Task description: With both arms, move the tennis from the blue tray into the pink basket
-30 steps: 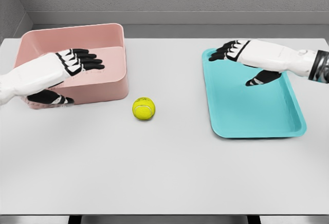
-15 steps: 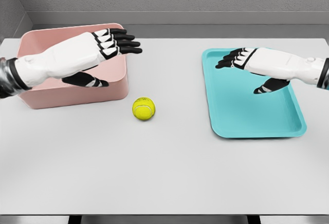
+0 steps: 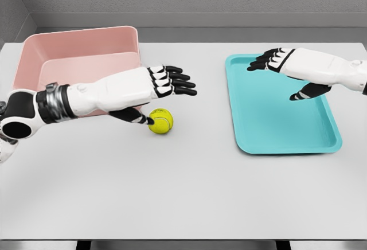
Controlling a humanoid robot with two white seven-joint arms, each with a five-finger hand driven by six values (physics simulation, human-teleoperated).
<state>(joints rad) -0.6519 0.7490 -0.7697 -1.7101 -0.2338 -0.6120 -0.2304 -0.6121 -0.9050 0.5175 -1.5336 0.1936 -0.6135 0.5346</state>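
Tennis ball (image 3: 160,121) on the bare surface (image 3: 183,192), just under the left hand (image 3: 150,89), outside both containers.

Head view: the ball lies directly below the left hand's outstretched fingers (image 3: 179,84), with the thumb tip touching or nearly touching its near-left side; those fingers are straight, spread and clamped on nothing. The pink basket (image 3: 80,61) sits behind that forearm. The right hand (image 3: 289,63) hovers over the blue tray (image 3: 281,118), fingers apart and holding nothing, well away from the ball, so the left is far nearer.
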